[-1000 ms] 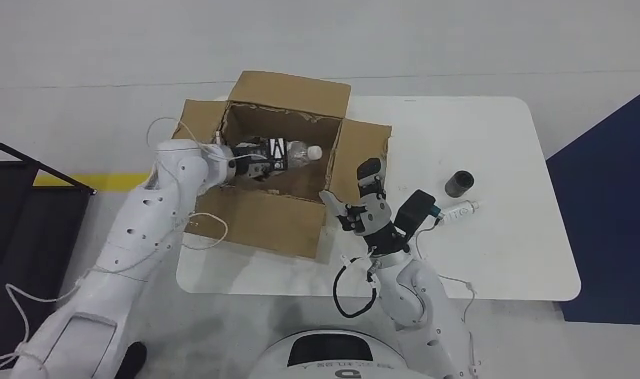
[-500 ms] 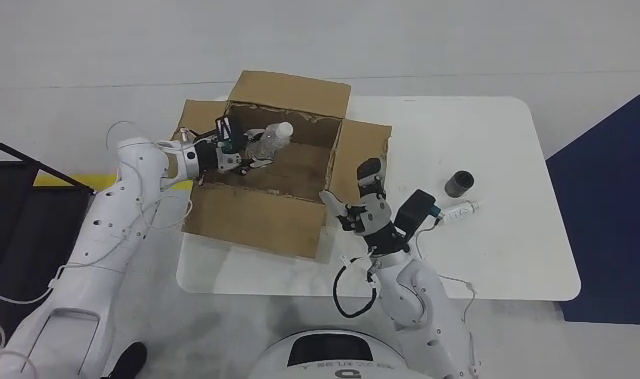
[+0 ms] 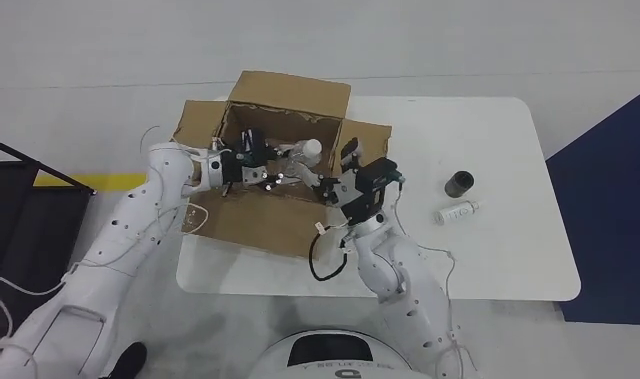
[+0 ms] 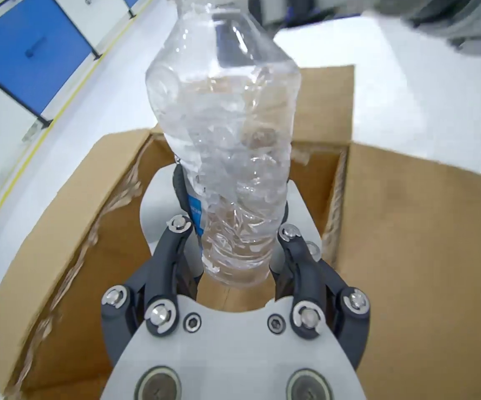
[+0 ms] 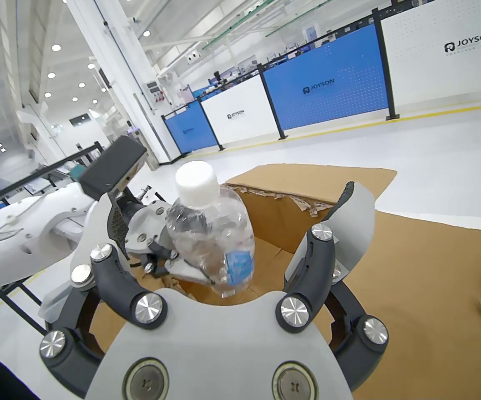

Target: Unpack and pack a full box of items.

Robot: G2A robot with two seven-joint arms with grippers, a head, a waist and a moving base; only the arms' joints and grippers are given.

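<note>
Right wrist view. Beyond the open brown cardboard box [image 5: 411, 276] I see blue and white partition panels [image 5: 332, 97], each carrying a dark logo with a one-word mark. On the clear plastic water bottle [image 5: 211, 231] above the box, the small blue label [image 5: 238, 262] bears print too fine for me to read.

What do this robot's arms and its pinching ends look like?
The left arm and right arm are smooth white shells. White wires loop beside the left, a black cable beside the right. Each ends in a pale grey plate with silver bolts, dark grey curved links and pale paddle-shaped jaws.
</note>
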